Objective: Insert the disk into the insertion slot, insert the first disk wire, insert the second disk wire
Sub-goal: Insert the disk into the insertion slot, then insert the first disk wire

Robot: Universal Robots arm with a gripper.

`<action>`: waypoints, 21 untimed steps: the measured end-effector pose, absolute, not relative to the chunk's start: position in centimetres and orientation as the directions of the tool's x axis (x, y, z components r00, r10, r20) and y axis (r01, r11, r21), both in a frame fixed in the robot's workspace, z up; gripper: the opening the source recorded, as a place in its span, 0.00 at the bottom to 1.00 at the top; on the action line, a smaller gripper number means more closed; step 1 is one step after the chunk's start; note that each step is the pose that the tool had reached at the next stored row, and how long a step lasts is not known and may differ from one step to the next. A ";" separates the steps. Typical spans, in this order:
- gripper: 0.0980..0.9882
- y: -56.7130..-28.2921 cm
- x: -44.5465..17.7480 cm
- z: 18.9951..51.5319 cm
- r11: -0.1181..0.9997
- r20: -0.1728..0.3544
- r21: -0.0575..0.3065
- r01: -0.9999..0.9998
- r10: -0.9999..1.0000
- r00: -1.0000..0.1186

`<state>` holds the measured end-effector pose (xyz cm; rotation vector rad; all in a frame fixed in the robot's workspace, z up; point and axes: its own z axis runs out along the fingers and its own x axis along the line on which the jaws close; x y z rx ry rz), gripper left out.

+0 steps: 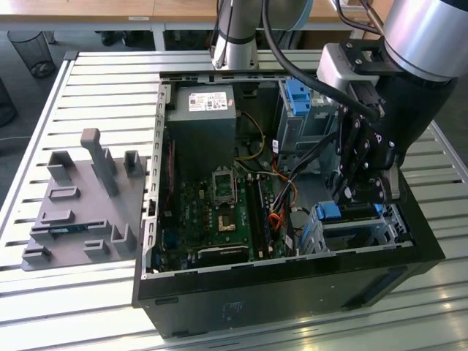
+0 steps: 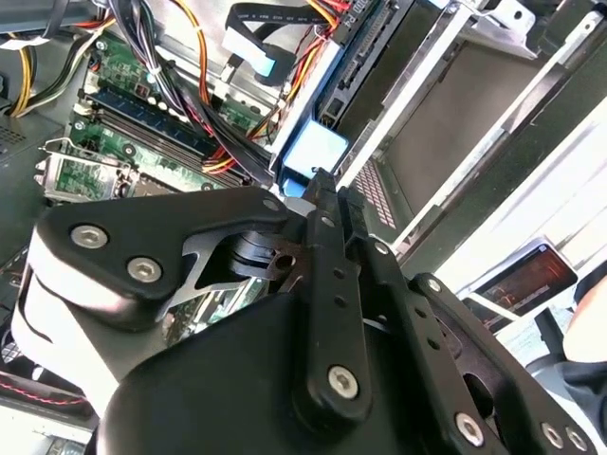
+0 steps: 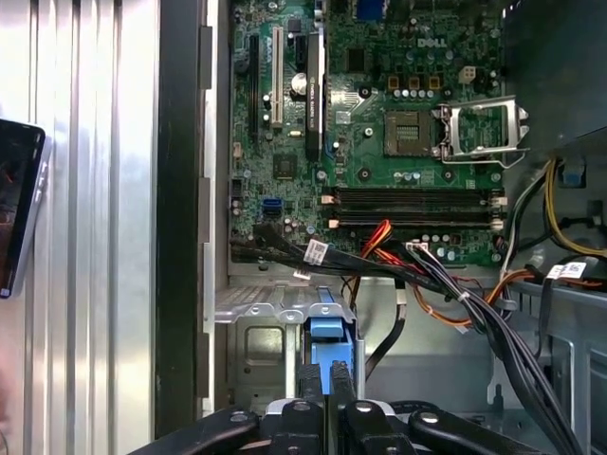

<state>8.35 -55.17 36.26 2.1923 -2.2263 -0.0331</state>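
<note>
In the exterior view my gripper point(image 1: 356, 196) hangs inside the open computer case, right over the insertion slot point(image 1: 391, 225), a low silver cage at the case's near corner on the exterior view's right. The disk's blue frame point(image 1: 329, 212) shows at the cage's end. In both wrist views the black fingers point(image 3: 313, 384) are nearly closed. Their tips rest against the end of the blue frame point(image 3: 325, 336) point(image 2: 315, 152), beside the perforated cage wall point(image 3: 254, 343). A black flat cable with a blue plug point(image 2: 261, 64) and a bundle of coloured wires point(image 3: 417, 270) lie loose nearby.
The motherboard point(image 1: 219, 208) fills the case floor, with the power supply point(image 1: 201, 121) behind it. A taller grey bay with a blue tab point(image 1: 300, 95) stands beyond the cage. A grey fixture plate point(image 1: 80, 208) lies on the slatted table point(image 1: 44, 307) at the exterior view's left.
</note>
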 end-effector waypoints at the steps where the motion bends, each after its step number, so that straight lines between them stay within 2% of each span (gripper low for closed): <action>1: 0.09 -55.2 8.4 36.2 0.015 -0.003 0.027 -1.000 -1.000 -0.015; 15: 0.09 -55.2 8.7 35.8 0.015 -0.008 0.027 -1.000 -1.000 -0.015; 16: 0.07 -55.2 8.7 35.7 0.015 -0.010 0.027 -1.000 -1.000 -0.015; 17: 0.01 -55.2 8.7 35.7 0.015 -0.013 0.027 -1.000 -1.000 -0.015; 21: 0.01 -55.2 8.8 35.5 0.015 -0.018 0.027 -1.000 -1.000 -0.015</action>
